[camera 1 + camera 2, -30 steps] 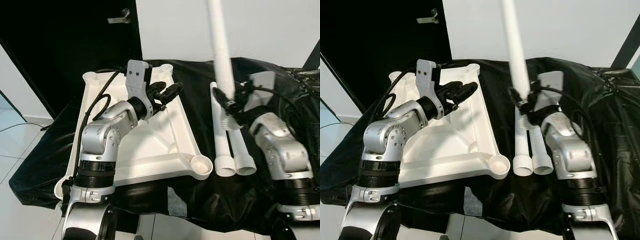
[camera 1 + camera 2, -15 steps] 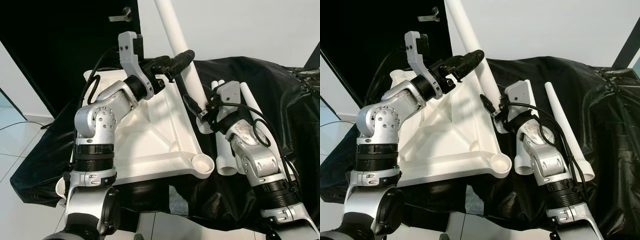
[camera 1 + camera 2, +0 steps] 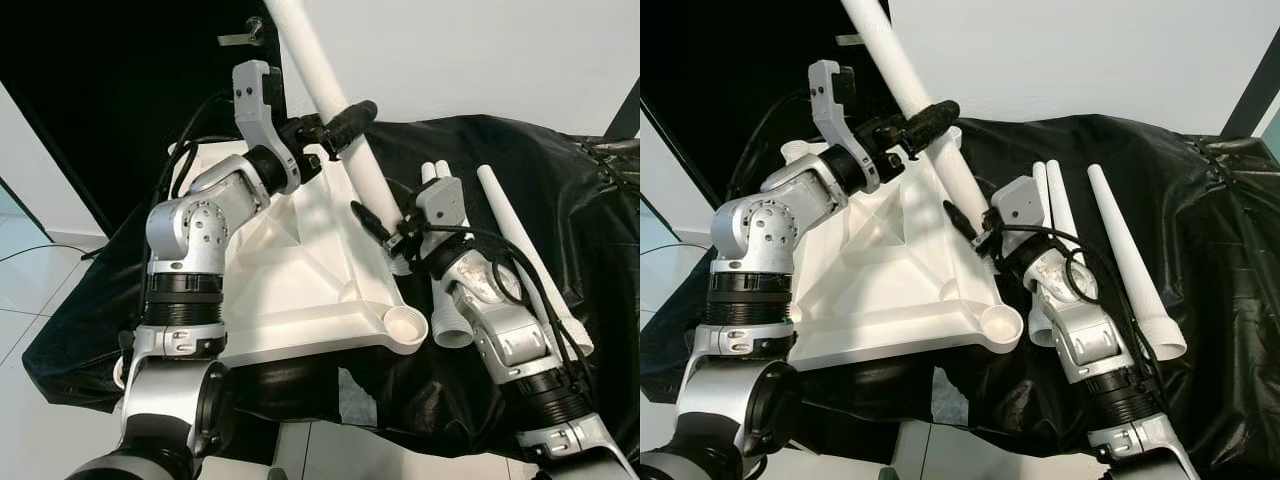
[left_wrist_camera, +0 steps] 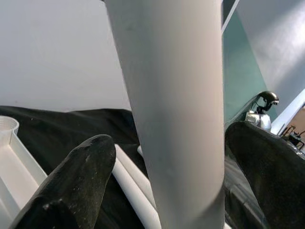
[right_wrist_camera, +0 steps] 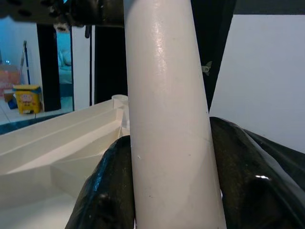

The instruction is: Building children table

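Black-draped work surface against a white wall and dark door: leg-fitting stage of the children's table build.

The inverted white tabletop (image 3: 300, 270) lies at centre-left of the frame on the black cover (image 3: 560, 190). Only the right tool grips one long white leg (image 3: 345, 140), held slanting from upper centre down towards centre: the left tool (image 3: 335, 125) is open round its middle, the right tool (image 3: 385, 230) closed round its lower end. Three spare legs (image 3: 1120, 255) lie on the cover at right of centre. The near corner socket (image 3: 405, 325) is empty; by this evidence no leg is fitted yet and four remain. The leg's top is cut off by the frame edge; its lower end is hidden behind the right tool.
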### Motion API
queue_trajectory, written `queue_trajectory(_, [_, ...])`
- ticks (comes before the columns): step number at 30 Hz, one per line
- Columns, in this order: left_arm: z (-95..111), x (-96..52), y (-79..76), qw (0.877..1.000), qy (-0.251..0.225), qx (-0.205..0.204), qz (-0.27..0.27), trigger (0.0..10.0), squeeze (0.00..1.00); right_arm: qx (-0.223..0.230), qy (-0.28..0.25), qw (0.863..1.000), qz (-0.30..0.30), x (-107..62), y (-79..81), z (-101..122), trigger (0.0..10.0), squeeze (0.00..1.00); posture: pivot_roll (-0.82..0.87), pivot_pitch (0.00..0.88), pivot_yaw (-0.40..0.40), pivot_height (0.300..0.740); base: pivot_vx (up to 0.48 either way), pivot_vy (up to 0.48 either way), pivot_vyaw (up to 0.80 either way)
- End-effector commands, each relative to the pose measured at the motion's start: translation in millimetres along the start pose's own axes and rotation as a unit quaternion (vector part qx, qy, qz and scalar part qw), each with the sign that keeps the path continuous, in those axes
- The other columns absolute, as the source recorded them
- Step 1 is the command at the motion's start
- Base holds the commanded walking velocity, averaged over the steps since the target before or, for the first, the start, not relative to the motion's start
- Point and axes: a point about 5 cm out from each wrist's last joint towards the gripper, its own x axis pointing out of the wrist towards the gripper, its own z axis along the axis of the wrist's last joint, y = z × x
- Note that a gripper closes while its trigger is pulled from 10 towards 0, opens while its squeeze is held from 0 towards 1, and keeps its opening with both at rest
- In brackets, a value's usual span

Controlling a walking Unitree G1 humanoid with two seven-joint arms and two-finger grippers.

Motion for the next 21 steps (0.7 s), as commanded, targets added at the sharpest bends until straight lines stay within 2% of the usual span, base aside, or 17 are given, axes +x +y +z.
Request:
queue_trajectory(1, [3, 1.1, -7.6, 0.998, 0.002, -0.002, -0.056, 10.0, 0.0, -0.003, -0.009, 1.0, 0.007, 0.9, 3.0, 1, 10.0, 0.0, 0.01, 0.0, 0.042, 0.74, 0.0, 0.0, 0.0])
queue_trajectory(8, [-5, 3.0, -14.9, 0.998, 0.016, -0.009, -0.067, 10.0, 0.0, -0.011, -0.011, 1.0, 0.011, 0.5, 5.4, -1, 10.0, 0.0, 0.01, 0.0, 0.044, 0.74, 0.0, 0.0, 0.0])
queue_trajectory(9, [-7, 4.3, -16.1, 0.998, 0.015, -0.016, -0.067, 4.0, 0.0, -0.013, -0.01, 1.0, 0.011, 0.7, 5.8, -1, 10.0, 0.0, 0.01, 0.0, 0.044, 0.74, 0.0, 0.0, 0.0])
queue_trajectory(10, [-7, 4.3, -16.1, 0.998, 0.015, -0.016, -0.067, 4.0, 0.0, -0.013, -0.01, 1.0, 0.011, 0.7, 5.8, -1, 10.0, 0.0, 0.01, 0.0, 0.044, 0.74, 0.0, 0.0, 0.0])
queue_trajectory(11, [-9, 5.7, -16.5, 0.997, 0.015, -0.021, -0.066, 0.0, 0.0, -0.015, -0.011, 1.0, 0.012, 1.0, 6.3, -2, 10.0, 0.0, 0.01, 0.0, 0.045, 0.74, 0.0, 0.0, 0.0])
queue_trajectory(21, [-7, 8.4, -23.5, 0.997, 0.001, -0.018, -0.07, 0.0, 0.0, -0.015, -0.013, 1.0, 0.008, 2.8, 8.1, -2, 10.0, 0.0, 0.01, 0.0, 0.048, 0.74, 0.0, 0.0, 0.0])
